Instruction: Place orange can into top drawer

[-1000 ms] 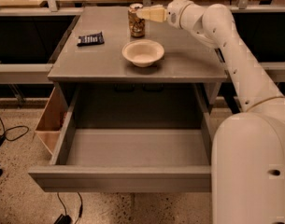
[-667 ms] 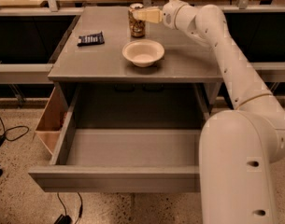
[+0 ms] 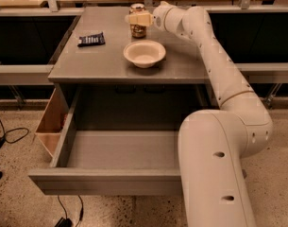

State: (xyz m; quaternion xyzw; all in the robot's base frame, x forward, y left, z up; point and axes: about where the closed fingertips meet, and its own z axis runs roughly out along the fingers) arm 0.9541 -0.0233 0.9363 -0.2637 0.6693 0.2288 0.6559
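Observation:
The orange can (image 3: 138, 29) stands upright at the back of the grey cabinet top (image 3: 96, 60), just behind the white bowl. My gripper (image 3: 138, 19) reaches in from the right at the can's upper half, its cream fingers (image 3: 140, 18) across the can. The top drawer (image 3: 120, 150) is pulled wide open below the cabinet top, and its inside is bare. My arm runs from the lower right up over the drawer's right side.
A white bowl (image 3: 144, 53) sits in front of the can. A dark flat packet (image 3: 91, 39) lies at the left of the cabinet top. A small tan wooden box (image 3: 51, 122) hangs at the drawer's left. Cables lie on the speckled floor at the left.
My gripper has moved left along the cabinet back and now sits over the can's upper part. The can, bowl and drawer have not moved.

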